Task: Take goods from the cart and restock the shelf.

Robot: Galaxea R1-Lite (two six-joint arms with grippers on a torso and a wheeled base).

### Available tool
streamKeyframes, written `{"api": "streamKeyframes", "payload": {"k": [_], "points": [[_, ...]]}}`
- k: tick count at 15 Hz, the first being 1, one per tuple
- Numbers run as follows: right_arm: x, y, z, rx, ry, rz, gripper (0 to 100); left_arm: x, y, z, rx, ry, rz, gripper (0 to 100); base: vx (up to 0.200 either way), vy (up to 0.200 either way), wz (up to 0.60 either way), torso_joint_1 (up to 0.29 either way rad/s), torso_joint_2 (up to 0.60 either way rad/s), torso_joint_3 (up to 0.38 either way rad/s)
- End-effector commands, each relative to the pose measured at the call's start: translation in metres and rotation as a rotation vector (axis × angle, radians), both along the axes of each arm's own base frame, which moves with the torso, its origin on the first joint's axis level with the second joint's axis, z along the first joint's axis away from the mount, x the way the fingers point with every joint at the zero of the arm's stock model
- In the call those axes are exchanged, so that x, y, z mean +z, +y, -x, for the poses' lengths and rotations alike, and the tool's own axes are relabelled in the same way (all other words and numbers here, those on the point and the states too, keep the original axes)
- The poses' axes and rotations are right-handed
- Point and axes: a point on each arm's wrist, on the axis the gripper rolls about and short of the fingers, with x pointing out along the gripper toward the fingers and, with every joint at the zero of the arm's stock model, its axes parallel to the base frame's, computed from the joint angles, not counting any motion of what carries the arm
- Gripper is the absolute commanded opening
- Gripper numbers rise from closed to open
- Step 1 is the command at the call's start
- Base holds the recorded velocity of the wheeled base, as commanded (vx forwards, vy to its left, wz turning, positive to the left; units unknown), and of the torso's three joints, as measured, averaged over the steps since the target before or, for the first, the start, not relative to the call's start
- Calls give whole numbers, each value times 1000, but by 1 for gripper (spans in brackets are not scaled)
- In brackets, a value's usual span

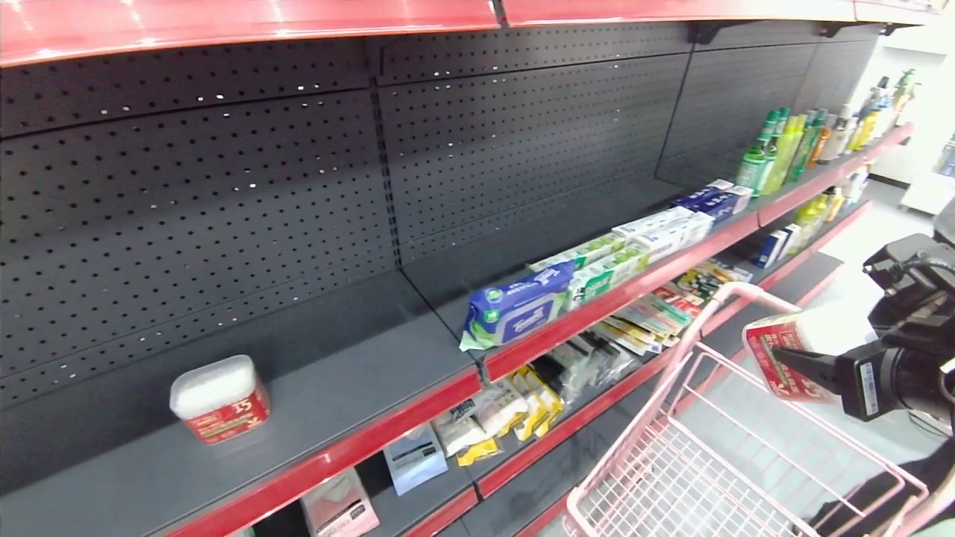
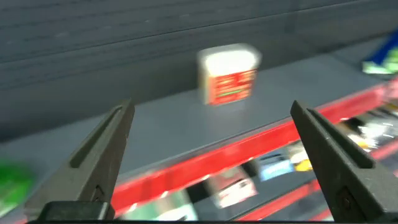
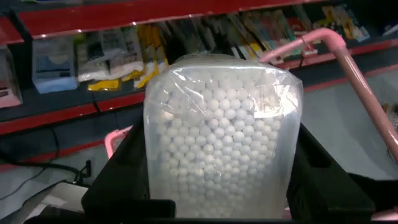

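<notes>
A clear box of cotton swabs with a red label (image 1: 220, 399) stands alone on the left part of the dark middle shelf (image 1: 358, 373). The left wrist view faces it across the shelf edge, cotton swab box (image 2: 228, 74) beyond my left gripper (image 2: 211, 109), which is open and holds nothing. My right gripper (image 1: 802, 365) is at the right, above the pink wire cart (image 1: 690, 358), shut on a second cotton swab box (image 1: 787, 339). In the right wrist view that box (image 3: 221, 137) sits upright between the dark fingers (image 3: 124, 180), swab heads showing through the plastic.
On the same shelf, to the right, lie a blue wet-wipes pack (image 1: 518, 306), toothpaste cartons (image 1: 634, 242) and green bottles (image 1: 783, 145). The lower shelf holds packets and toothbrushes (image 1: 515, 406). A red shelf (image 1: 246, 26) overhangs above. The cart handle (image 1: 746, 291) rises near the shelf edge.
</notes>
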Motion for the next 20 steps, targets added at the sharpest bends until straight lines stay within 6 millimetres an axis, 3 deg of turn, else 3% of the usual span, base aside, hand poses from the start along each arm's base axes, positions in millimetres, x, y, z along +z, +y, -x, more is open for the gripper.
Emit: {"api": "streamKeyframes", "payload": {"k": [1, 7, 12, 14, 15, 17, 18, 19, 20], "points": [[4, -1, 5, 0, -25, -3, 0, 0, 0, 0, -1, 0, 0, 100, 0, 0, 600, 2, 7, 2], [14, -8, 21, -23, -90, 0, 0, 0, 0, 0, 1, 0, 0, 100, 0, 0, 600, 2, 1, 1], [3, -20, 67, -69, -163, 24, 0, 0, 0, 0, -4, 2, -1, 100, 0, 0, 120, 0, 0, 0], [1, -24, 101, -87, -267, -2, 0, 0, 0, 0, -32, 3, -19, 100, 0, 0, 0, 0, 0, 0], [0, -24, 106, -87, -284, -5, 0, 0, -1, 0, -41, 4, -22, 100, 0, 0, 0, 0, 0, 0], [-17, -25, 136, -61, -354, -16, 0, 6, -1, 1, -70, -18, -28, 100, 0, 0, 0, 0, 0, 0], [-29, -25, 146, -43, -372, -22, 0, 67, -1, -1, -82, -42, -16, 100, 0, 0, 0, 0, 0, 0], [-33, -25, 149, -43, -377, -22, 0, 93, 1, -11, -81, -23, 28, 100, 0, 0, 0, 0, 0, 0], [-38, -25, 154, -46, -391, -22, 0, 134, 6, -42, -78, 34, 120, 100, 0, 0, 0, 0, 0, 0]]}}
